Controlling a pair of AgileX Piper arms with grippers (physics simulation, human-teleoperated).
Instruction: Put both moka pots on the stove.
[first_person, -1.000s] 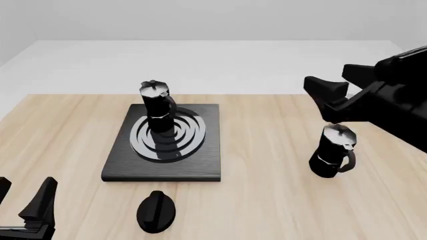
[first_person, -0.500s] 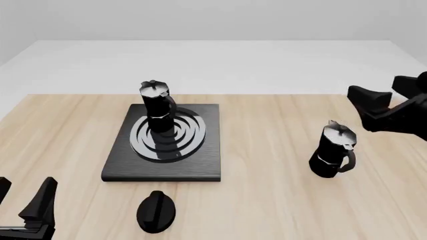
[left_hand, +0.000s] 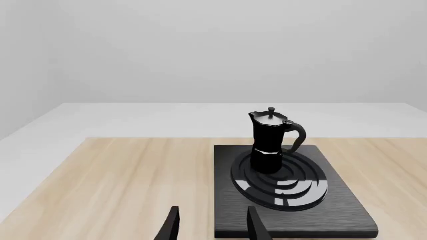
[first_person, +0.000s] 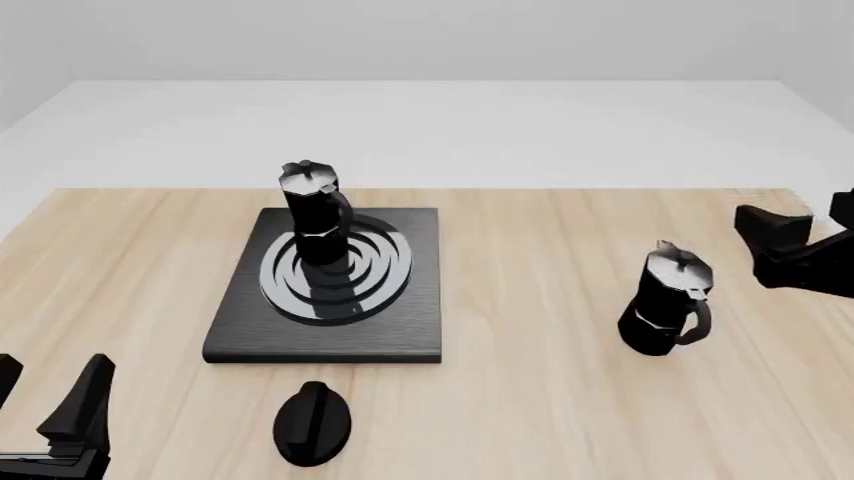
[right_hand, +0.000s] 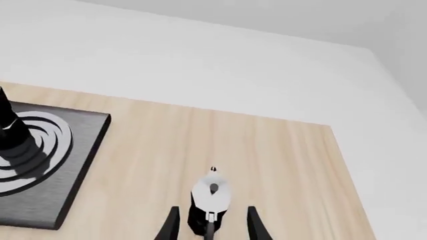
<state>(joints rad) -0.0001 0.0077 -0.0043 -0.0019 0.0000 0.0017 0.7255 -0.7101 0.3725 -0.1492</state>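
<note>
- One pot (first_person: 316, 212) stood upright on the stove (first_person: 328, 285), on the far part of its rings; that half of the job looked done.
- The other pot (first_person: 667, 300) stood upright on the bench (first_person: 534, 300), well to the right of the stove, with its handle turned toward me.
- I judged it rigid and smooth-sided, probably slick on the facets and top-heavy under the lid, so I meant to take it by the body just below the lid or by the handle, not the knob.
- My right hand (first_person: 801, 245) hung right of that pot and clear of it, released and empty; the wrist view showed the fingers (right_hand: 171, 225) spread wider than the pot's top, with the pot between them but lower down.
- My left hand (first_person: 51, 415) sat near the bench's near-left corner, released too, fingers (left_hand: 171, 227) apart, holding nothing.
- A black oval knob (first_person: 312, 424) lay on the bench in front of the stove.
</note>
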